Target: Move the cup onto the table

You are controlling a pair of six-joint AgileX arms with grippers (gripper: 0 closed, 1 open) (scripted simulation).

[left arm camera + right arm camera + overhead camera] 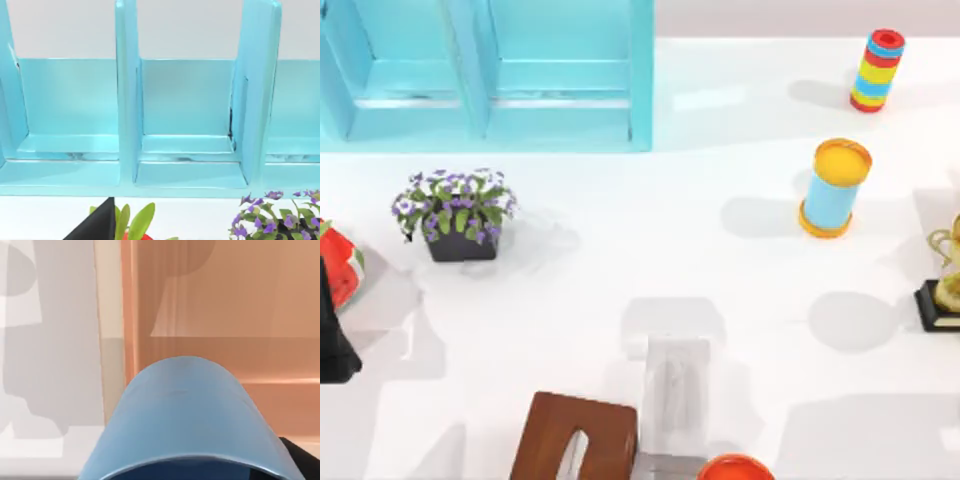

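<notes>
Well, the cup (192, 412) sits right up against the right gripper (301, 460), of which a dark corner shows beside the cup's rim. The cup's plain blue wall rises just ahead of the gripper, with the rim on the near side and the darker inside just showing. I cannot tell how far this gripper is open, nor whether it has hold of the cup. I also cannot tell what the cup rests on. Beyond the cup, farther out from the gripper, stands a flat orange-brown surface (225, 315), and beside that a pale grey wall (50, 340) crossed by shadows.

The left gripper (97, 226) is parked at the left edge of the table (620, 270), a dark shape there in the top view. How far it is open I cannot tell. Straight ahead of it, well apart, stands the turquoise cabinet (185, 125) with its open compartments. Nearer to it and off to one side is a potted plant with purple flowers (457, 212), and close by it a red and green thing (340, 265).

Elsewhere on the table stand a light-blue cylinder with yellow ends (833, 188), a striped ring stack (877, 70), a golden figure on a dark base (945, 285), a brown wooden piece (575, 440), a white block (675, 395) and an orange-red disc (735, 467)
</notes>
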